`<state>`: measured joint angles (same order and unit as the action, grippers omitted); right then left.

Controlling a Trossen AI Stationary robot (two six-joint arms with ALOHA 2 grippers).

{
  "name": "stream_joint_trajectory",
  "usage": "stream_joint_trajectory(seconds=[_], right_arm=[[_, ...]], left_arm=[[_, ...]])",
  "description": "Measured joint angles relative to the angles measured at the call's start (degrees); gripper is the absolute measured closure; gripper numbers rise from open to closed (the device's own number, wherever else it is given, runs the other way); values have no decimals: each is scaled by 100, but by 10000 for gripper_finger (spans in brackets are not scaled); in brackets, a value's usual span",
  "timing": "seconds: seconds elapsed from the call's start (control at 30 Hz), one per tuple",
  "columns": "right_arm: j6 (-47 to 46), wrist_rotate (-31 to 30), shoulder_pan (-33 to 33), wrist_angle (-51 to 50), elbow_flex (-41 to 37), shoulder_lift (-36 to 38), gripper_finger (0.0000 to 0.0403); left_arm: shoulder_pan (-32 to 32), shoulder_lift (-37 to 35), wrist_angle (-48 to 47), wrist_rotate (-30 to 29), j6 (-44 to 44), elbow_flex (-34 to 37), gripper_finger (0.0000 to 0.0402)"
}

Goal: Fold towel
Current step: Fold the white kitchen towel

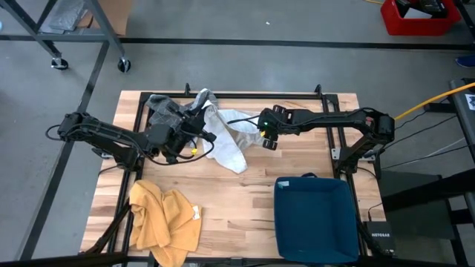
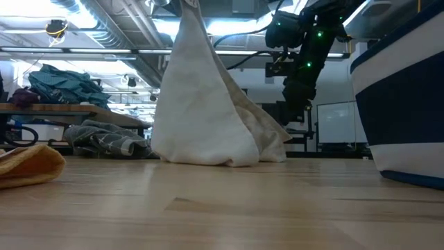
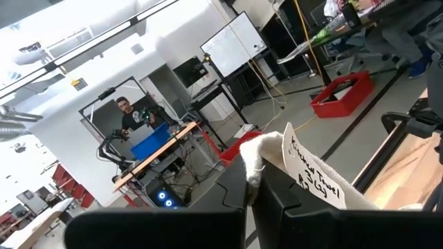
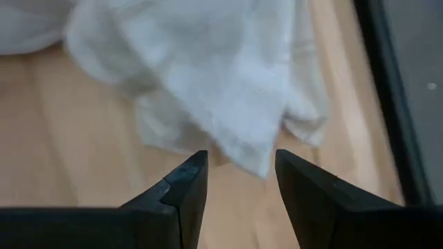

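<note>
A white towel (image 1: 226,141) hangs like a tent in the low view (image 2: 201,104), its lower folds resting on the table. My left gripper (image 1: 197,113) is at the towel's raised top and is shut on it; in its wrist view a towel corner with a handwritten label (image 3: 315,173) sticks out past the fingers. My right gripper (image 1: 266,138) hovers open just right of the towel. In the right wrist view (image 4: 239,176) its fingers stand either side of a drooping towel corner (image 4: 259,155) without touching it. My left gripper pinches the white towel between its two fingers (image 3: 277,200) at the bunched corner that carries the label (image 3: 266,149). How many layers it holds I cannot tell. The towel hangs slack below the hold, and its lower end (image 2: 208,156) lies on the table.
A yellow towel (image 1: 167,222) lies crumpled at the table's near left. A grey towel (image 1: 167,111) sits heaped behind the left gripper. A blue bin (image 1: 315,219) stands at the near right. Bare wood shows between the white towel and the bin.
</note>
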<state>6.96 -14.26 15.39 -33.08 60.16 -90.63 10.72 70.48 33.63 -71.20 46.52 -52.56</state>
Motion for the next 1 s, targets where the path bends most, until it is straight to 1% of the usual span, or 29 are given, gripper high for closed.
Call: stream_joint_trajectory(seconds=[0.1, 0.33, 0.53, 0.67, 0.83, 0.9, 1.0], right_arm=[[0, 87, -1, 0, 0, 0, 228], [84, 37, -1, 4, 0, -13, 228], [240, -83, 1, 64, -1, -194, 228], [282, -456, 1, 309, -2, -427, 228], [447, -602, 49, 500, 0, -760, 228], [517, -751, 52, 505, 0, -879, 228], [562, -980, 47, 543, 0, -980, 239]], left_arm=[[0, 0, 0, 0, 0, 0, 401], [0, 2, 0, 0, -2, 0, 401], [6, 2, 4, 0, -4, 0, 401], [11, 2, 4, 0, -26, 0, 401], [11, 2, -3, 1, -42, 0, 401], [11, 2, 0, 2, -41, 0, 401], [11, 2, -2, 0, -39, 0, 401]])
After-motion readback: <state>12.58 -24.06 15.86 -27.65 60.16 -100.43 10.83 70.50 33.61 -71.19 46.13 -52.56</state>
